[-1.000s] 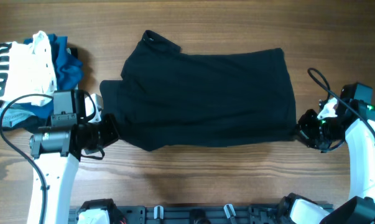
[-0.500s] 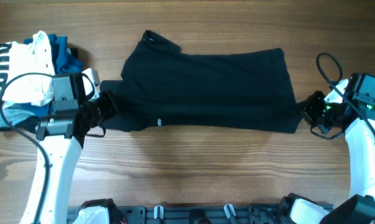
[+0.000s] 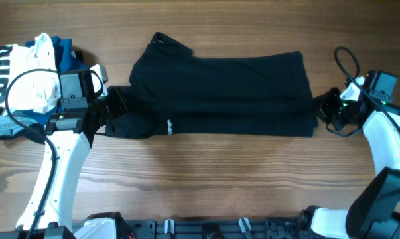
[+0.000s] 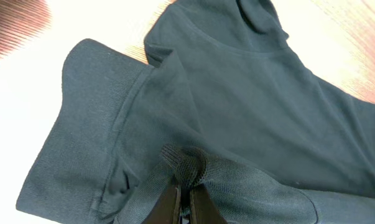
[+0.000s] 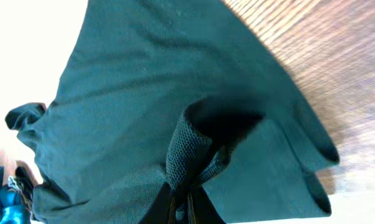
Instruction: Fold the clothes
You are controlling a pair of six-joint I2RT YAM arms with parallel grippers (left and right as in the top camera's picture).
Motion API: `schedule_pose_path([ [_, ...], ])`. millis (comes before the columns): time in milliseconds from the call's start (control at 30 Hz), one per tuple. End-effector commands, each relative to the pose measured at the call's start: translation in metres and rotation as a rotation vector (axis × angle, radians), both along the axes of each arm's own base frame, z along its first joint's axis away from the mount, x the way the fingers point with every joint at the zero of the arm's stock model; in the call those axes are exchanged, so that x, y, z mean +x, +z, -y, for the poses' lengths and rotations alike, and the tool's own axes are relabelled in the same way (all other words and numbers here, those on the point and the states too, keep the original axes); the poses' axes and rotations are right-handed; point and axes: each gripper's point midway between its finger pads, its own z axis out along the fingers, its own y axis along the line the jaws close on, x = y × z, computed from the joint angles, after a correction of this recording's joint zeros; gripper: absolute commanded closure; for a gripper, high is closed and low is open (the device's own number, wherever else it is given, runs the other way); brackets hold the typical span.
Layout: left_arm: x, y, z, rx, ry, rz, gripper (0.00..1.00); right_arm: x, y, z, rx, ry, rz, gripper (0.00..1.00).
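Note:
A dark polo shirt (image 3: 226,93) lies across the middle of the table, its front edge folded up over itself. My left gripper (image 3: 117,113) is shut on a pinch of the shirt's left front edge, seen close in the left wrist view (image 4: 186,180). My right gripper (image 3: 324,113) is shut on the shirt's right front corner, with fabric bunched above the jaws in the right wrist view (image 5: 182,186). A sleeve (image 3: 163,41) points to the back left. A sleeve (image 4: 81,130) lies flat under the left gripper.
A pile of other clothes, white (image 3: 27,73) and blue (image 3: 70,56), lies at the far left beside my left arm. Bare wooden table (image 3: 219,179) runs along the front. The arm bases (image 3: 213,229) sit at the front edge.
Both grippers have carried the shirt's front edge away from me, folding it over the shirt. The shirt now looks narrower front to back, and a small white logo shows near the left fold.

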Motion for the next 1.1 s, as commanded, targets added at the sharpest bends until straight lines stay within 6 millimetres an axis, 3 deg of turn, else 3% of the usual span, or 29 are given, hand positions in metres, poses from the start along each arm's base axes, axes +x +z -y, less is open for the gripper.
schedule_pose_path([
  [0,0.006,-0.005,-0.010,0.051,0.024,-0.012,0.96,0.010,-0.003,-0.011,0.023,0.038,0.014,0.96],
  [167,0.006,-0.020,-0.009,0.048,0.022,-0.058,0.96,0.020,0.000,-0.015,0.013,0.049,0.052,0.94],
  [200,0.006,-0.022,-0.009,0.047,0.022,-0.063,0.96,0.020,-0.001,-0.014,0.010,0.032,0.042,0.82],
  [233,0.006,-0.023,-0.009,0.047,0.022,-0.066,0.87,0.020,-0.001,-0.012,0.003,0.026,0.039,0.46],
  [267,0.006,-0.023,-0.010,0.048,0.022,-0.066,0.74,0.020,-0.002,-0.011,-0.002,0.023,0.037,0.29],
  [333,0.007,-0.023,-0.011,0.055,0.027,-0.064,0.56,0.019,-0.003,-0.009,-0.013,0.018,0.034,0.26],
  [433,0.003,-0.026,-0.017,0.089,0.040,-0.085,0.46,0.016,-0.006,-0.004,-0.036,0.008,0.014,0.24],
  [533,-0.010,-0.033,-0.016,0.095,0.021,-0.140,0.46,0.002,-0.016,0.002,-0.079,-0.005,-0.061,0.24],
  [667,-0.037,-0.047,-0.014,0.103,-0.013,-0.253,0.47,-0.034,-0.034,0.020,-0.200,-0.027,-0.238,0.23],
  [767,-0.052,-0.060,-0.013,0.106,-0.031,-0.306,0.54,-0.053,-0.047,0.021,-0.238,0.005,-0.301,0.22],
  [933,-0.064,-0.092,-0.006,0.074,-0.046,-0.310,0.57,-0.058,-0.069,0.001,-0.163,0.069,-0.243,0.21],
  [1067,-0.069,-0.111,-0.003,0.058,-0.058,-0.337,0.53,-0.064,-0.079,-0.001,-0.158,0.068,-0.243,0.17],
])
